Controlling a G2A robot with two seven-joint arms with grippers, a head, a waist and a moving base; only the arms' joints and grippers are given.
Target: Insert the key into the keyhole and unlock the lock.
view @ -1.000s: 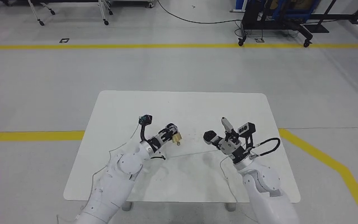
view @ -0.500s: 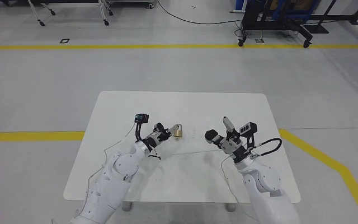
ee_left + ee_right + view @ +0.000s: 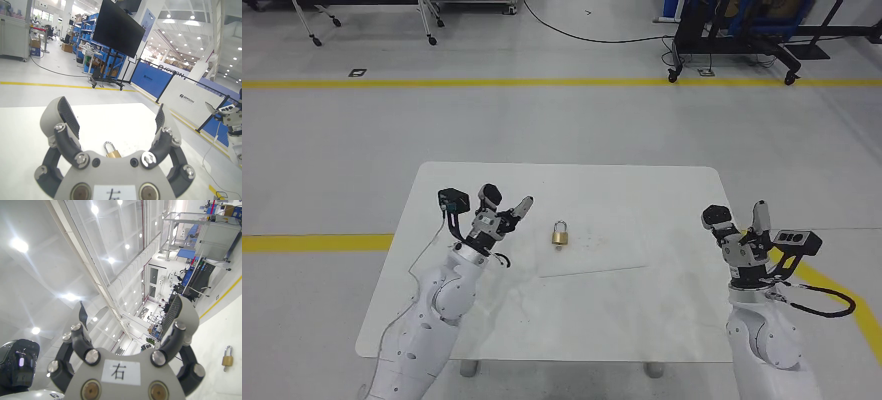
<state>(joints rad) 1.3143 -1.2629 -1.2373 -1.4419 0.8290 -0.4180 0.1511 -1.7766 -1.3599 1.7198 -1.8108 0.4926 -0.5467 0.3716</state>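
Lock (image 3: 560,235) untouched; L hand (image 3: 112,106), R hand (image 3: 128,303) both wide open, empty.

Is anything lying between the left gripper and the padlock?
No. In the top view the stretch of table between the open left gripper and the padlock is bare; the left wrist view agrees.

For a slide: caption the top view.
A padlock lies on the table between the open left pincer and open right pincer, touched by neither.
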